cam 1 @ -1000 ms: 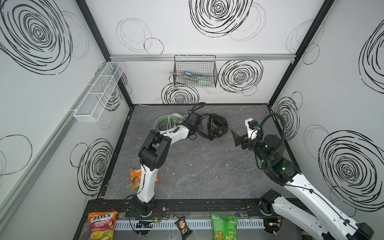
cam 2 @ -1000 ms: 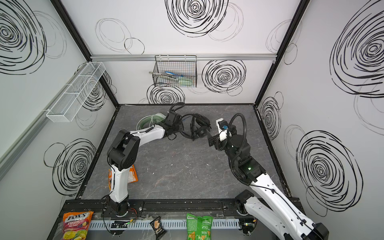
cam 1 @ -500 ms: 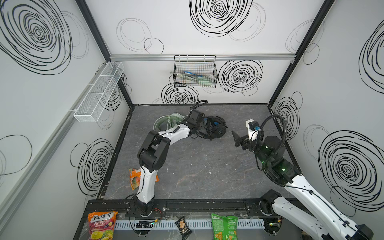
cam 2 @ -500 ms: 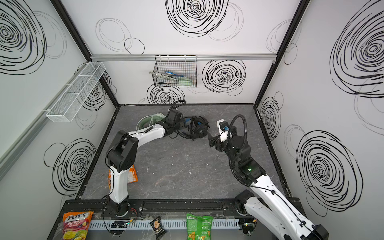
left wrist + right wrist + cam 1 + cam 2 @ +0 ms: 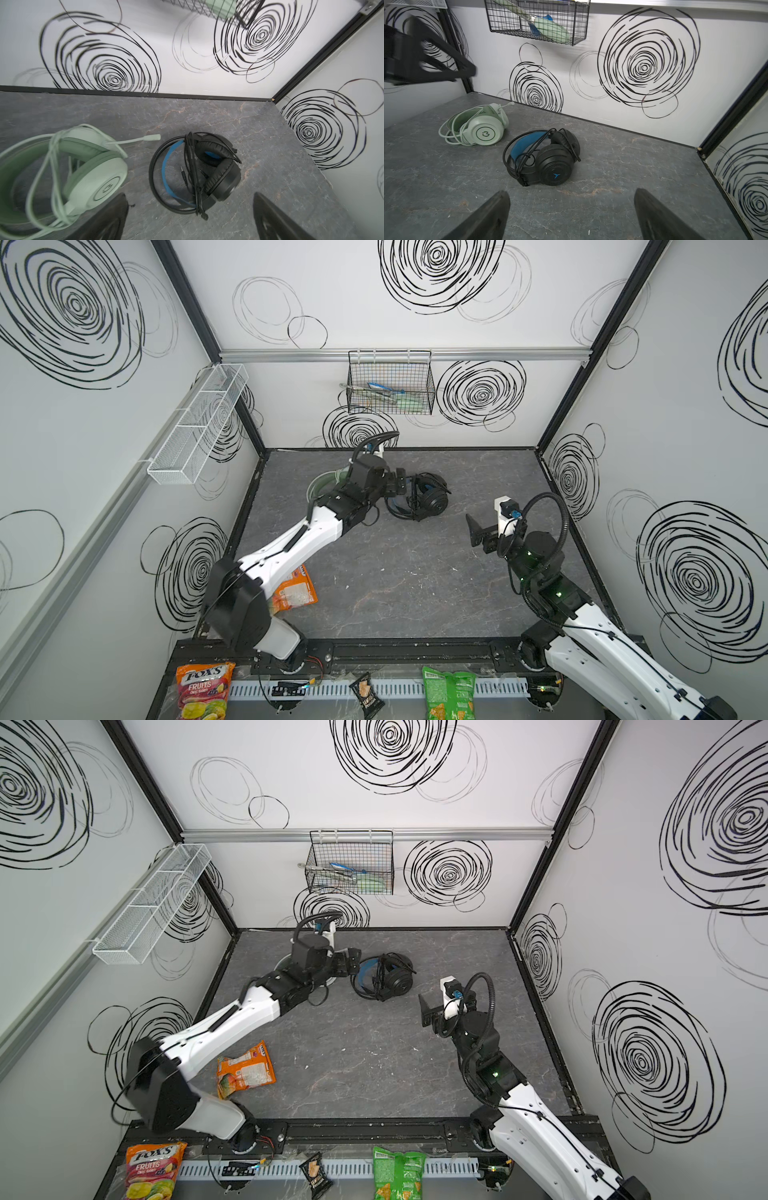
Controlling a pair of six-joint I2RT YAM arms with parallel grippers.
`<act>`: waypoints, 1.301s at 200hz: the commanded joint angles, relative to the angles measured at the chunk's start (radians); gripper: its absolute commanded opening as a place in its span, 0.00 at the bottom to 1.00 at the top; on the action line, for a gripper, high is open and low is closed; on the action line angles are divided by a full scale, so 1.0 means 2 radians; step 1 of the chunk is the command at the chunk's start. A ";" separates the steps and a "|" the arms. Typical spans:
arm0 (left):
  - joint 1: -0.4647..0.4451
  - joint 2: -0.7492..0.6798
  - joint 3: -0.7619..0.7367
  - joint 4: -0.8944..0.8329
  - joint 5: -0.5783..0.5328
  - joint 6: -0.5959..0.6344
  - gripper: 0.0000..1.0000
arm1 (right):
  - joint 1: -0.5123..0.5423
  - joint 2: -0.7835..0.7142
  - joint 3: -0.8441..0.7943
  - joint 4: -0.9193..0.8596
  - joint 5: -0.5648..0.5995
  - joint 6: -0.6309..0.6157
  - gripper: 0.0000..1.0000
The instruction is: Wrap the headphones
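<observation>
At the back of the table (image 5: 415, 593), two headsets lie side by side; both of my grippers are spread wide and empty.
The black headphones (image 5: 419, 499) (image 5: 197, 172), with the cable looped over the blue-lined band, rest just ahead of my left gripper (image 5: 400, 485) (image 5: 189, 194). Their near edge sits beyond the gap between its fingers (image 5: 112, 218), touching neither. The green headphones (image 5: 72, 166) (image 5: 477, 128) lie beside them, partly under my left arm (image 5: 299, 539) in both top views. My right gripper (image 5: 478, 531) (image 5: 571, 191) hovers well apart, facing the black pair.
</observation>
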 commanded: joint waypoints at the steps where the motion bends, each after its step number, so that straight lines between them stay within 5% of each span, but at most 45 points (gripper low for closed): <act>1: 0.028 -0.086 -0.072 -0.014 -0.023 0.060 0.96 | -0.016 -0.009 -0.039 0.086 0.063 0.029 0.97; 32: 0.104 -0.187 -0.166 -0.012 -0.051 0.071 0.96 | -0.067 0.003 -0.096 0.163 0.106 0.069 0.97; 49: 0.137 -0.224 -0.215 0.004 -0.110 0.056 0.96 | -0.095 0.026 -0.119 0.192 0.128 0.090 0.97; 67: 0.170 -0.251 -0.270 0.059 -0.117 0.074 0.96 | -0.134 0.074 -0.134 0.236 0.105 0.095 0.97; 87: 0.197 -0.260 -0.328 0.142 -0.126 0.083 0.96 | -0.155 0.133 -0.107 0.234 0.094 0.098 0.97; 124: 0.216 -0.219 -0.406 0.300 -0.225 0.130 0.96 | -0.190 0.285 -0.094 0.326 0.069 0.091 0.97; 159: 0.255 -0.149 -0.457 0.466 -0.151 0.115 0.96 | -0.189 0.334 -0.067 0.347 0.070 0.066 0.97; 196: 0.275 -0.047 -0.501 0.648 -0.096 0.108 0.96 | -0.227 0.403 -0.099 0.501 0.044 0.052 0.97; 219: 0.281 -0.015 -0.491 0.663 -0.066 0.114 0.96 | -0.247 0.407 -0.037 0.369 0.010 0.081 0.97; 260: 0.250 0.060 -0.512 0.793 0.014 0.185 0.96 | -0.251 0.414 -0.032 0.366 0.002 0.080 0.97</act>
